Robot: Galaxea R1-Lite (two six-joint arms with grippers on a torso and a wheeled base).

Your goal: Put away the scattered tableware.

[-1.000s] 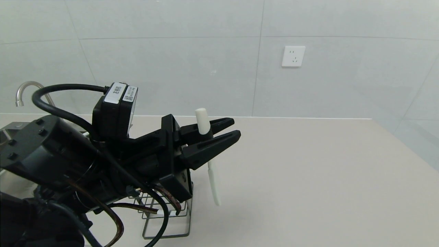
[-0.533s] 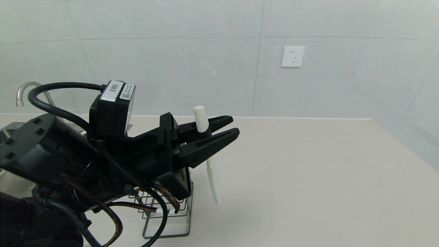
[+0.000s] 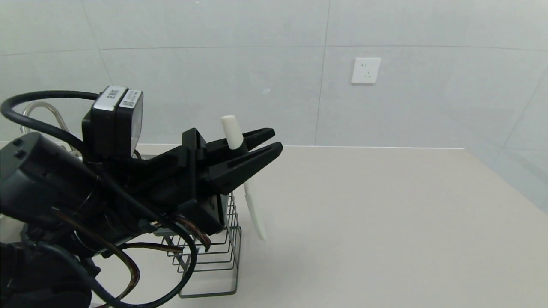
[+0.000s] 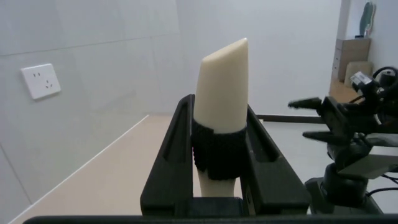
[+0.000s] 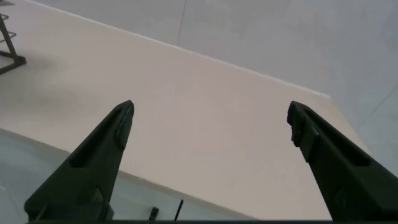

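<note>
A long white utensil [image 3: 254, 211] hangs almost upright, its thick handle end up and its thin end down, with my left gripper [image 3: 277, 139] shut on the handle. It hangs just to the right of a dark wire rack [image 3: 229, 252] on the counter, its lower end above the counter beside the rack's upper edge. In the left wrist view the handle [image 4: 221, 81] stands clamped between both fingers. My right gripper [image 5: 210, 109] is open in front of the bare beige counter with nothing between its fingers.
The beige counter [image 3: 385, 214] stretches free to the right of the rack. A curved metal faucet [image 3: 38, 110] rises at the far left. A white wall socket [image 3: 366, 70] sits on the tiled wall. One corner of the rack [image 5: 9, 53] shows far from my right gripper.
My left gripper has lifted and moved left with the white utensil, bringing it closer to the wire rack's right side.
</note>
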